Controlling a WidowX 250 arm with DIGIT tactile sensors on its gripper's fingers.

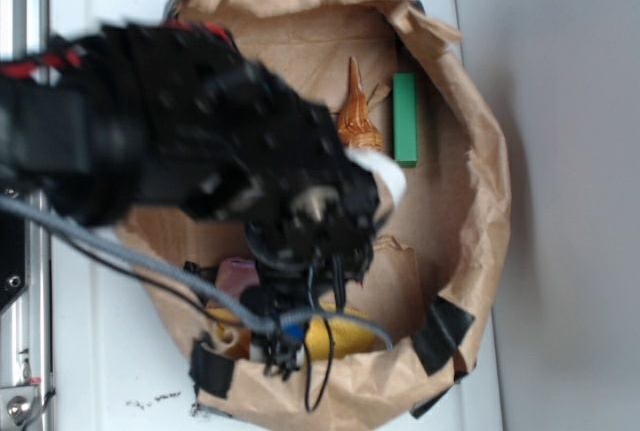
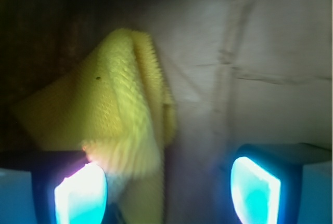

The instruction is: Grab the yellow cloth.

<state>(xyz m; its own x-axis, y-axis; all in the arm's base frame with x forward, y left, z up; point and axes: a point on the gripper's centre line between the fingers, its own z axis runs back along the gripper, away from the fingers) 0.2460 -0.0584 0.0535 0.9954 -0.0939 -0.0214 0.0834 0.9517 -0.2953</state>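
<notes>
The yellow cloth [image 2: 112, 109] lies folded and wrinkled on brown paper in the wrist view, left of centre. Its lower edge reaches down between my fingers, close to the left pad [image 2: 80, 193]. My gripper [image 2: 166, 190] is open, the two glowing pads standing wide apart, with the right pad [image 2: 255, 188] over bare paper. In the exterior view the black arm covers most of the cloth; only a yellow strip [image 1: 335, 336] shows near the bag's front edge, just below the gripper [image 1: 300, 301].
A crumpled brown paper bag [image 1: 470, 201] forms a walled basin on the white table [image 1: 90, 351]. Inside lie a green block [image 1: 404, 119] and an orange cone-shaped toy [image 1: 357, 111] at the back, and a pink object [image 1: 237, 276] near the front left.
</notes>
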